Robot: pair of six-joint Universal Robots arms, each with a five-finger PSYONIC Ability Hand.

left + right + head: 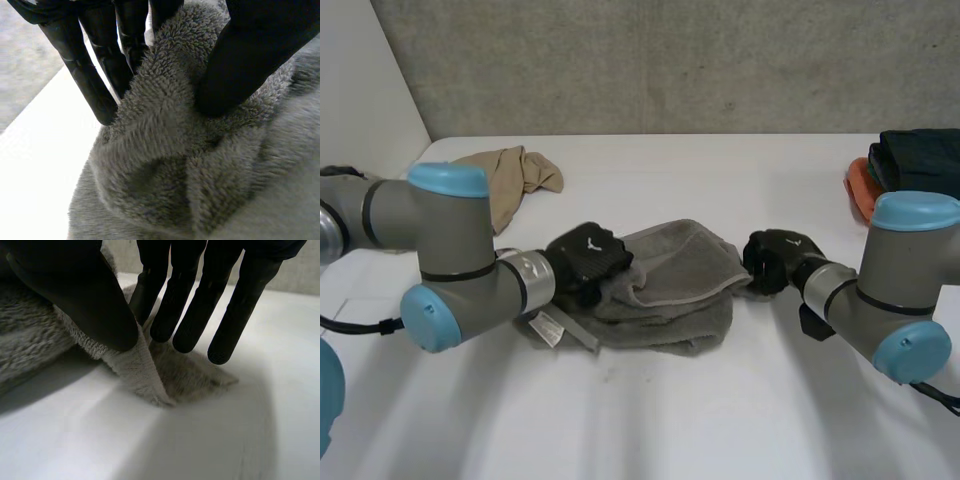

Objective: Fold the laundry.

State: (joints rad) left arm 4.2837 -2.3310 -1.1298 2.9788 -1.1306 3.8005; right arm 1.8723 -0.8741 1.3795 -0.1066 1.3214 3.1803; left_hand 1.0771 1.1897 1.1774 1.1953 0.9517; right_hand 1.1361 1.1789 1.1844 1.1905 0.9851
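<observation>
Centrally, grey towel (680,275), white tag (549,328), writing unreadable

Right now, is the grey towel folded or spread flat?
Loosely folded, not flat: the grey towel lies in bunched layers, pinched by the left hand and right hand.

We see a white table (720,420). On it lies a crumpled grey towel (680,295). Behind the towel, to its left, lies a beige cloth (510,178). Well apart from the towel, to its right, rests a pile of dark clothes (920,160), and an orange thing (860,190) touches this pile.
</observation>
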